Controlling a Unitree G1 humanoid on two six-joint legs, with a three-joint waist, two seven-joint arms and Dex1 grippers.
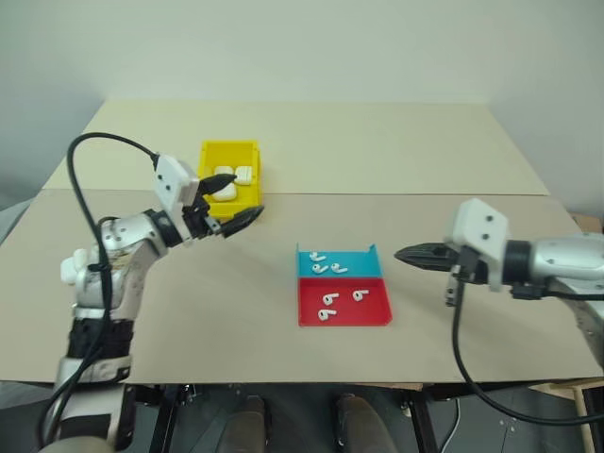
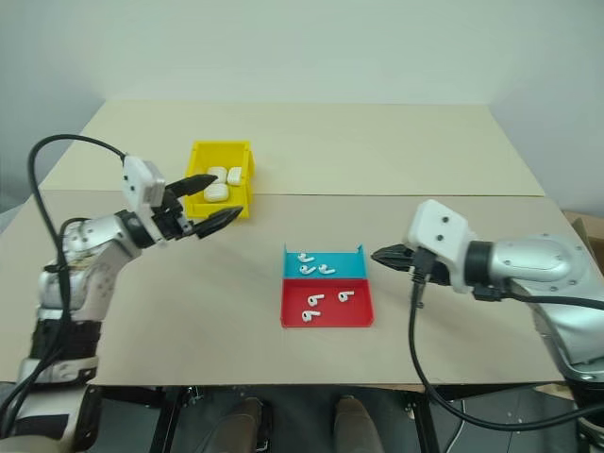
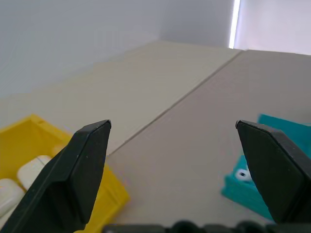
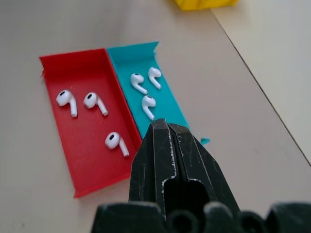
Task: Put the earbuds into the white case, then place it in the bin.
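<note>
1. I saw three white cases (image 2: 218,184) lying inside the yellow bin (image 2: 195,154), which stood on the desk (image 2: 311,137) toward eleven o'clock from the two trays; none of them was in a claw.
2. The earbuds were loose in the trays at the middle of the desk: three in the teal tray (image 4: 167,104), three in the red tray (image 4: 90,153), the teal one on the twelve o'clock side and touching the red one. In the right wrist view their stems lay at differing slants, so there was no shared long axis to line up on.
3. My left claw (image 1: 225,212) hung at the bin's front lip, its two fingers spread wide and nothing between them; the left wrist view showed bare desk through the gap, with the bin to one side and a corner of the teal tray to the other.
4. My right claw (image 2: 389,255) was shut tight and empty, its tip aimed at nine o'clock toward the trays.
5. I judged the coming move to turn on this: the earbuds lay at about nine o'clock from the right claw and near it, while the left claw was well apart from them, so the right arm was the nearer.
6. That claw would need to open first.
</note>
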